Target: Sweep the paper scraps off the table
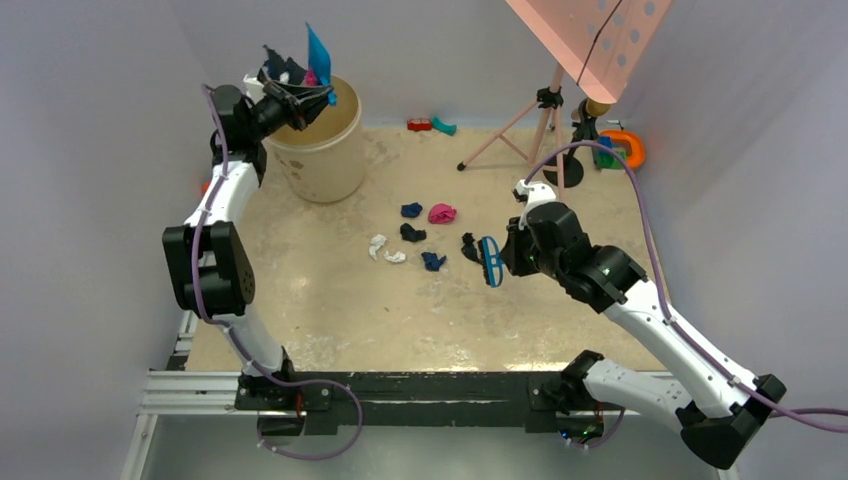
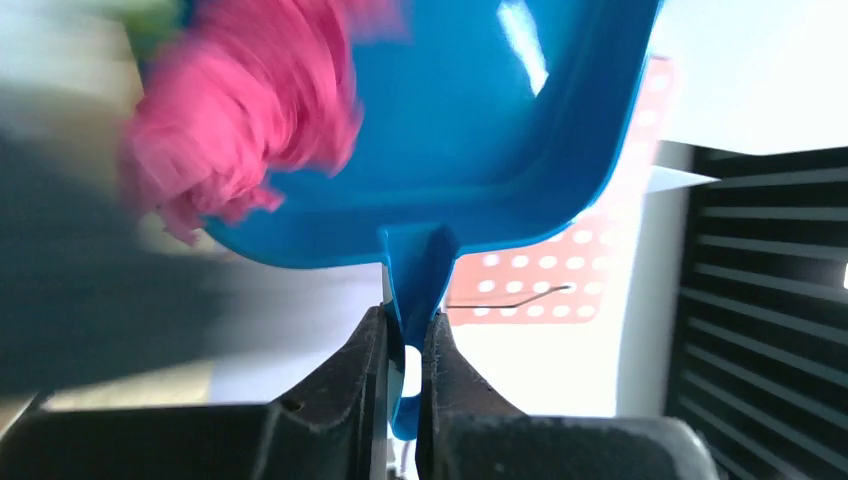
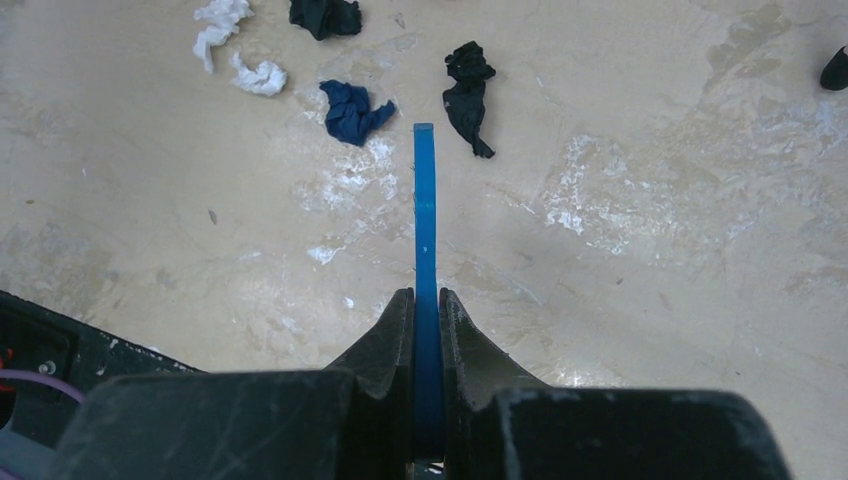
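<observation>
Overhead, your left hand grips the blue dustpan, tilted above the beige bucket at far left. Your right hand holds the hand brush just beside the paper scraps, which lie loose mid-worktop.

From the left wrist, its fingers pinch the dustpan handle, with a blurred pink scrap in the pan.

From the right wrist, the fingers clamp the blue brush edge-on, and navy, black and white scraps lie ahead.
</observation>
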You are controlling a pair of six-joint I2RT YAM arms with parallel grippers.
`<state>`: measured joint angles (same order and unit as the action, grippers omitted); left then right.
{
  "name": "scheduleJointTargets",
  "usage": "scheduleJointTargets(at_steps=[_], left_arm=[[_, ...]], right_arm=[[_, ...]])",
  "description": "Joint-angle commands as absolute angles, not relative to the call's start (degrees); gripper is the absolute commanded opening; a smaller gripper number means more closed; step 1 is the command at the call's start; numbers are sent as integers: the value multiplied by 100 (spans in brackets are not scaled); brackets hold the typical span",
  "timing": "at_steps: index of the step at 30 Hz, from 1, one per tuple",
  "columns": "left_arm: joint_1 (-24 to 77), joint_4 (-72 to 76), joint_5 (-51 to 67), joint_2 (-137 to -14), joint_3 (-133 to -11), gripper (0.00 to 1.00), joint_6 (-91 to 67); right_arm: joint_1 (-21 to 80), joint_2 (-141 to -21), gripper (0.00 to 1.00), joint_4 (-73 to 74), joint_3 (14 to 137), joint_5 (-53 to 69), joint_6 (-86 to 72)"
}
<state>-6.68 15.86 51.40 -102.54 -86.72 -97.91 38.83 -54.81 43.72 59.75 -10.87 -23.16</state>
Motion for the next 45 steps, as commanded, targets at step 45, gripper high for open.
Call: scheduleJointTargets(at_steps=[45], left_arm=[[-512, -6328, 3212, -5929, -8265, 0, -2545]], right_arm=[[4582, -9683, 0, 1635, 8466, 1298, -4355]])
